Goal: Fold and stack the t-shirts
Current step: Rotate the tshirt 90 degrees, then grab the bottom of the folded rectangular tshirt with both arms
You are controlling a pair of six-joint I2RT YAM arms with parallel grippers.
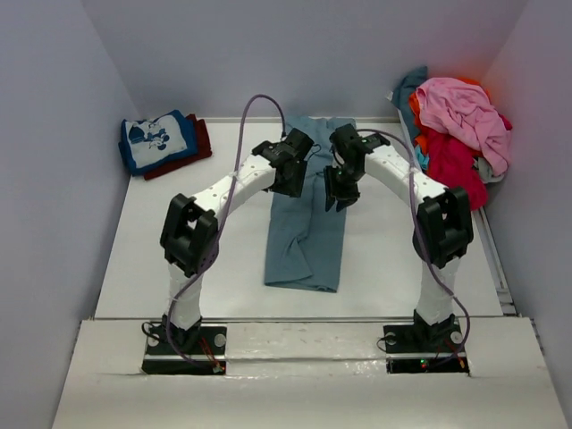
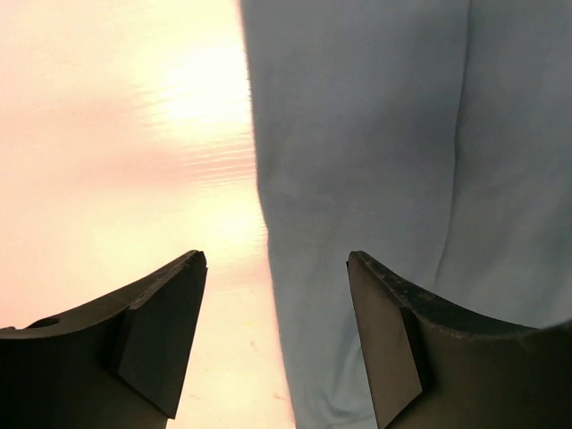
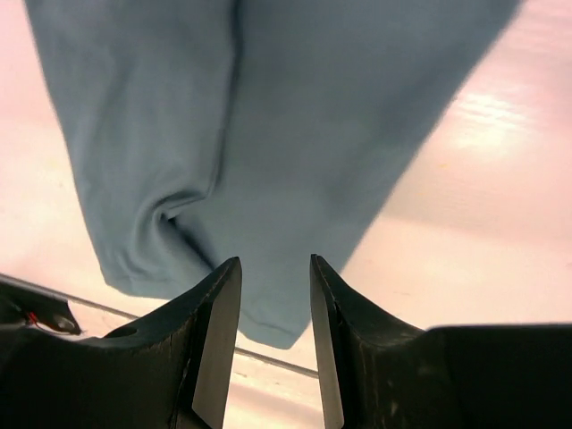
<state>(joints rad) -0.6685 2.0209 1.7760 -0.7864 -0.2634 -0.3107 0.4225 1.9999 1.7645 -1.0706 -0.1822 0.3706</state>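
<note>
slate-blue t-shirt [image 1: 306, 237]: folded lengthwise into a long narrow strip, flat on the table [image 1: 179, 268], running away from the arm bases. Both claws hang over its far half.

left gripper [image 2: 277, 335]: jaws spread wide, nothing between them. It straddles the strip's left long edge, with the cloth edge running up through the gap. One finger [image 2: 393, 344] is over cloth, the other is over bare table. The tips don't touch the surface.

right gripper [image 3: 275, 331]: jaws partly apart with a narrow gap, nothing pinched. It sits over the strip just beside the left claw, on the right long edge. In its wrist view the cloth fills the area ahead of the tips, a rounded corner of the strip shows in the gap, and a soft wrinkle lies just off to one side of the fingers. Bare table is on the other side.

Other tees:
- blue cartoon-print t-shirt [image 1: 159, 140]: folded, on top of a folded dark red t-shirt [image 1: 202, 141]. Well apart from the left claw, out to its left near the far corner.
- loose heap well off to the right of the right claw, against the wall: pink t-shirt [image 1: 460, 112] on top, red t-shirt [image 1: 456, 165] under it, orange [image 1: 416, 107] and teal [image 1: 409, 85] cloth showing at the heap's far left side.
</note>
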